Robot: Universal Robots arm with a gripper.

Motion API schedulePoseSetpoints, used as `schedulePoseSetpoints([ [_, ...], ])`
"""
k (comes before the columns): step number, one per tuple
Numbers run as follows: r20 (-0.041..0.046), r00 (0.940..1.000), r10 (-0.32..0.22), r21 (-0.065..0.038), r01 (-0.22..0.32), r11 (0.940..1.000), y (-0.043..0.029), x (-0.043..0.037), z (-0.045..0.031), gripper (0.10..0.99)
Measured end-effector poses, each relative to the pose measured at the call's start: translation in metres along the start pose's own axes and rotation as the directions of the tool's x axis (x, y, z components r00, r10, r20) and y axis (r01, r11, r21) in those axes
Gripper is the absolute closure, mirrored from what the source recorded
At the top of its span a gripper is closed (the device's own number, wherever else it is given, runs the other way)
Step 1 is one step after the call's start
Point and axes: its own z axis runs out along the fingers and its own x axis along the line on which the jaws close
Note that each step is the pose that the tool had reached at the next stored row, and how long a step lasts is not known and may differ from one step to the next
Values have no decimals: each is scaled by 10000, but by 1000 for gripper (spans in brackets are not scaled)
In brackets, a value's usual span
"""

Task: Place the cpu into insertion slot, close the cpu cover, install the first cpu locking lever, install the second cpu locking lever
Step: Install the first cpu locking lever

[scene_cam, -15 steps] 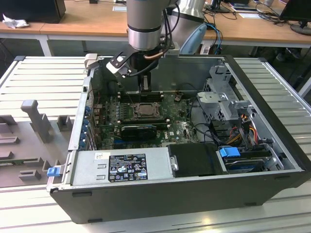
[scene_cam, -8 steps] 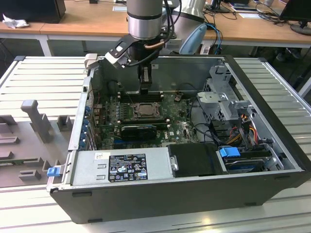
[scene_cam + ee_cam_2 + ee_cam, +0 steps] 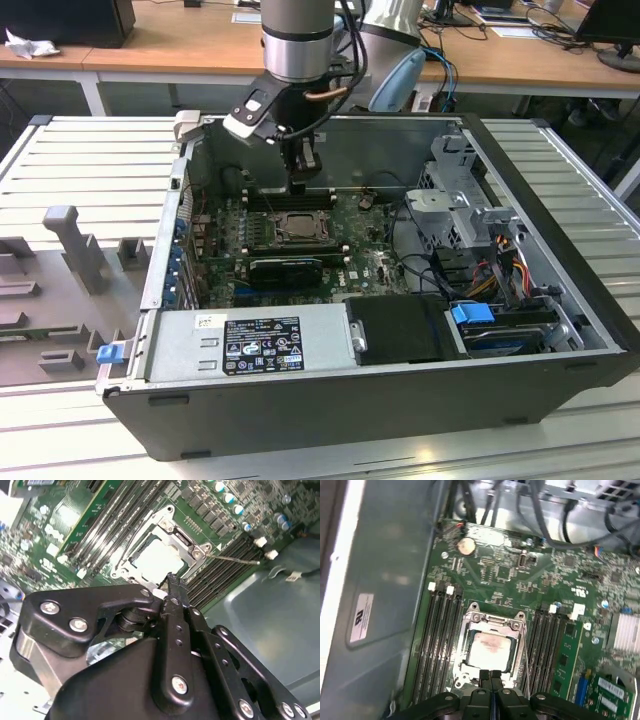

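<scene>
cpu [image 3: 489, 647] in insertion slot [image 3: 467, 650], closed claw [image 3: 490, 676] just beside

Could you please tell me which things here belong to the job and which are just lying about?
Job: cpu, cpu cover, insertion slot, locking lever, gripper.
Lying about: memory slots, coin battery, power supply, cables.

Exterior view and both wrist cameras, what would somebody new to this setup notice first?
In the exterior view, the open computer case lying on the slatted table stands out first, with the gripper down inside it over the green board. In both wrist views the gripper, shut, sits at the edge of the silvery cpu cover, which frames the pale cpu.
</scene>
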Motion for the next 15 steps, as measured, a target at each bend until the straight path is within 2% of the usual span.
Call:
schedulePoseSetpoints([
  [1,-11,9991,-430,-1,430,9991,0,0,0,980],
  [3,-20,9968,-804,-2,804,9968,0,0,0,980],
  [6,-22,9832,-1826,2,1826,9832,-1,0,0,980],
  [9,-36,9711,-2388,-2,2388,9711,-1,1,0,980],
  [10,-41,9665,-2566,-4,2566,9665,-1,1,1,980],
  [11,-50,9561,-2928,-8,2928,9562,-2,0,3,980],
  [13,-56,9471,-3209,-7,3209,9471,-1,0,3,980],
  [15,-66,9342,-3566,-12,3566,9343,-1,0,6,980],
])
